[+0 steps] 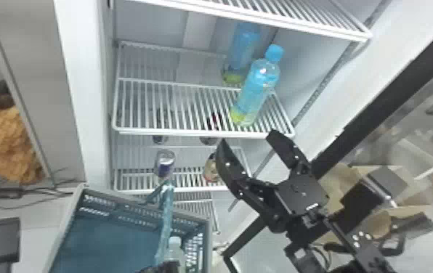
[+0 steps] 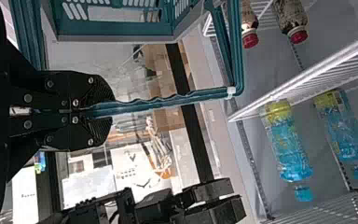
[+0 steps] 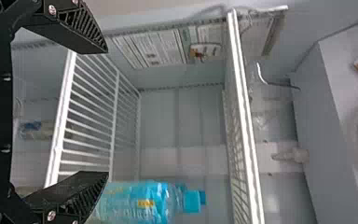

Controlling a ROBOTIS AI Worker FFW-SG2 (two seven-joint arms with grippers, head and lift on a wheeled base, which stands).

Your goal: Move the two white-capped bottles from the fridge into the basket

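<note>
Lowest in the head view, my left gripper point(image 1: 162, 268) clenches the handle point(image 1: 166, 221) of the teal basket point(image 1: 114, 208); a white-capped bottle point(image 1: 175, 251) sits inside, lower centre. Right of centre, my right gripper point(image 1: 249, 139) gapes, empty. Beyond, upper centre, blue-capped bottles point(image 1: 255, 89) stand on the fridge's point(image 1: 81, 80) wire shelf point(image 1: 175, 109).

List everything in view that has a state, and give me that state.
Left pincer: shut on the basket handle
Right pincer: open, empty
Basket: held up by its handle
Pale-capped bottle: closed, in the basket
Fridge: open
Front blue-capped bottle: closed, upright
Rear blue-capped bottle: closed, upright
Red-capped bottles: closed, upright
</note>
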